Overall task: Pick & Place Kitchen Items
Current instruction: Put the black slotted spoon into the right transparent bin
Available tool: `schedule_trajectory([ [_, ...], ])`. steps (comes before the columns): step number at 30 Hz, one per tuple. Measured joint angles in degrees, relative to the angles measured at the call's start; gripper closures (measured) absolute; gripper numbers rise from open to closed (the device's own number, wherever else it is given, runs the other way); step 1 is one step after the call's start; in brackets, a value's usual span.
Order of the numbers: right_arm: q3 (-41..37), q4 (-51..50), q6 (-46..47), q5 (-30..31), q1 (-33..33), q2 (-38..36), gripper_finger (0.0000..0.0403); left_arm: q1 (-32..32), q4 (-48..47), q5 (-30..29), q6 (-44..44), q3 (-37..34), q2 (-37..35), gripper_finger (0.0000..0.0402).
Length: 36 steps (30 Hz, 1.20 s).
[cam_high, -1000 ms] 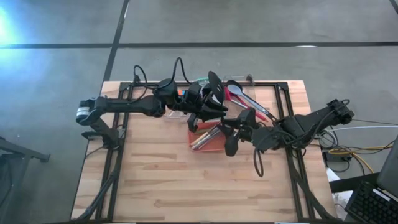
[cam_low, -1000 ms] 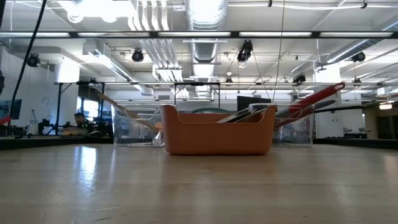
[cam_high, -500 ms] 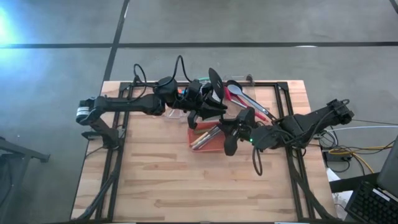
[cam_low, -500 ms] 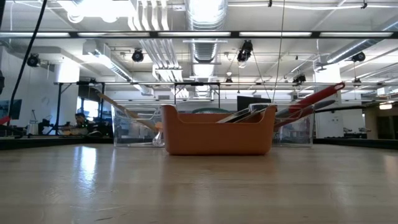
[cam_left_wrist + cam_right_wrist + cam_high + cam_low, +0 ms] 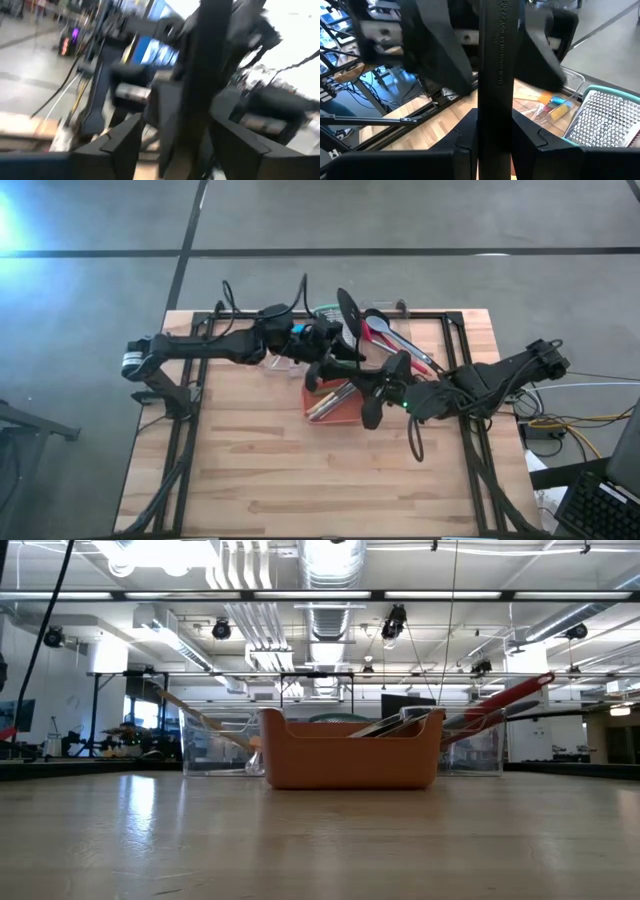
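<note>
A long black utensil (image 5: 356,350) hangs in the air over the orange tray (image 5: 322,412), its oval head (image 5: 346,307) toward the table's far edge. My right gripper (image 5: 382,382) comes in from the right and is shut on its handle (image 5: 495,75). My left gripper (image 5: 338,358) reaches in from the left and is open. In the left wrist view its fingers (image 5: 122,142) stand on either side of the same handle (image 5: 202,70) with a gap on each side. The low view shows neither gripper. My right gripper pinches the black utensil's handle (image 5: 495,112) between its two fingers (image 5: 466,135), somewhere along the middle of its length. The fingers come from the table's right, nearly level, and lie across the handle. The utensil is lifted clear above the orange tray.
The orange tray (image 5: 350,752) holds several slim utensils. Behind it stand clear bins (image 5: 215,745) with a red-handled utensil (image 5: 383,330) and a grey spoon (image 5: 408,346) sticking out. A steel grater with teal rims (image 5: 610,117) stands at the far side. The near half of the table (image 5: 300,480) is bare wood.
My left gripper has opened and let go of the black handle, and its wrist has tipped a little. My right gripper has kept its place with the utensil, which stays lifted over the orange tray.
</note>
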Motion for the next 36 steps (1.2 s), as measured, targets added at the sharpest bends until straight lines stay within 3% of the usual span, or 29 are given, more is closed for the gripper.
schedule_trajectory([
  [6, 0.0, -0.3, -0.3, -0.1, 0.3, -0.6, 0.0337, 0.6, -15.1, -0.2, 8.1, 5.0, 0.0, 0.0140],
  [16, 0.0, -0.4, -2.3, 0.2, 0.8, -2.2, 0.0337, 6.0, -39.1, -0.6, 14.5, 14.1, -0.2, 0.0135],
  [25, 0.0, -2.3, -2.5, 1.4, 0.9, -3.1, 0.0337, 9.9, -49.0, -1.6, 15.9, 13.8, -3.2, 0.0135],
  [36, 0.0, -3.8, -2.5, 3.0, 0.9, -4.3, 0.0337, 11.4, -62.3, -11.6, 20.1, 13.8, -7.0, 0.0138],
])
